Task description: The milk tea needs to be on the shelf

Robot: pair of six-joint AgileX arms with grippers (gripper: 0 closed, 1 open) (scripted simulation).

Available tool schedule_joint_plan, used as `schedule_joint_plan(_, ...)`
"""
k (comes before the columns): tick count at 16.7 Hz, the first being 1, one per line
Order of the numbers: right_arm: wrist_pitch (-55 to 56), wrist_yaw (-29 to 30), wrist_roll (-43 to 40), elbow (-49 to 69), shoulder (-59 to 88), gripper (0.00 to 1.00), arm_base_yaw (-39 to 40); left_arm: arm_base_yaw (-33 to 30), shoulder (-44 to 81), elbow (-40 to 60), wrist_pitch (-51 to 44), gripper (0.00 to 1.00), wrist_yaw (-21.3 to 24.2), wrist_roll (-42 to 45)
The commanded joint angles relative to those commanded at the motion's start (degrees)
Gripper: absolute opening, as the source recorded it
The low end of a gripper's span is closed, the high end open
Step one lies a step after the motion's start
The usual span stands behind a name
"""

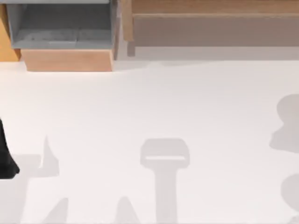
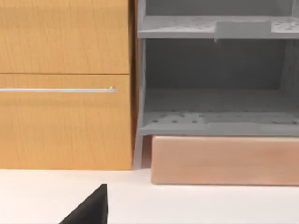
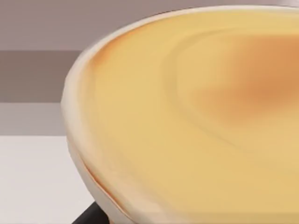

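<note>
The milk tea (image 3: 196, 121) is a pale yellow-tan cup with a white rim, tilted and very close to my right wrist camera. A dark finger (image 3: 88, 217) of my right gripper presses against its lower side, so the gripper is shut on it. The shelf (image 1: 60, 28) is a grey open unit on a light wooden base at the table's back left. In the left wrist view the shelf (image 2: 215, 126) shows two bare grey levels. My left gripper (image 1: 5, 158) is parked at the table's left edge, facing the shelf.
A wooden cabinet (image 2: 65, 84) with a thin metal handle stands to the left of the shelf. A long wooden bench-like unit (image 1: 210, 23) runs along the back right. Soft grey shadows lie on the white table (image 1: 149, 102).
</note>
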Motion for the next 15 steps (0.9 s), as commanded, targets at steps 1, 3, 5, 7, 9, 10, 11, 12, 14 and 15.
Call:
schedule_joint_plan(1, 0.0, 0.0, 0.0, 0.0, 0.0, 0.0, 0.0, 0.0, 0.0, 0.0, 0.0, 1.0, 0.0, 0.0)
schedule_joint_plan(3, 0.0, 0.0, 0.0, 0.0, 0.0, 0.0, 0.0, 0.0, 0.0, 0.0, 0.0, 1.0, 0.0, 0.0)
schedule_joint_plan(5, -0.01, -0.02, 0.09, -0.06, -0.02, 0.0, -0.08, 0.0, 0.0, 0.0, 0.0, 1.0, 0.0, 0.0)
schedule_joint_plan(7, -0.72, -0.01, 0.09, 0.0, -0.76, 0.0, -0.09, 0.0, 0.0, 0.0, 0.0, 1.0, 0.0, 0.0)
schedule_joint_plan(9, -2.31, -0.05, 0.11, 0.05, -2.2, 0.0, -0.06, 0.0, 0.0, 0.0, 0.0, 1.0, 0.0, 0.0)
schedule_joint_plan(10, -2.94, -0.06, 0.1, 0.09, -2.79, 0.0, -0.07, 0.0, 0.0, 0.0, 0.0, 1.0, 0.0, 0.0)
schedule_joint_plan(11, -3.21, -0.06, 0.1, 0.12, -3.05, 0.0, -0.07, 0.0, 0.0, 0.0, 0.0, 1.0, 0.0, 0.0)
schedule_joint_plan(12, -3.21, -0.06, 0.1, 0.12, -3.05, 0.0, -0.07, 0.0, 0.0, 0.0, 0.0, 1.0, 0.0, 0.0)
schedule_joint_plan(14, -3.09, -0.08, 0.18, 0.01, -2.83, 0.0, -0.07, 0.0, 0.0, 0.0, 0.0, 1.0, 0.0, 0.0)
schedule_joint_plan(15, -3.09, -0.08, 0.18, 0.01, -2.83, 0.0, -0.07, 0.0, 0.0, 0.0, 0.0, 1.0, 0.0, 0.0)
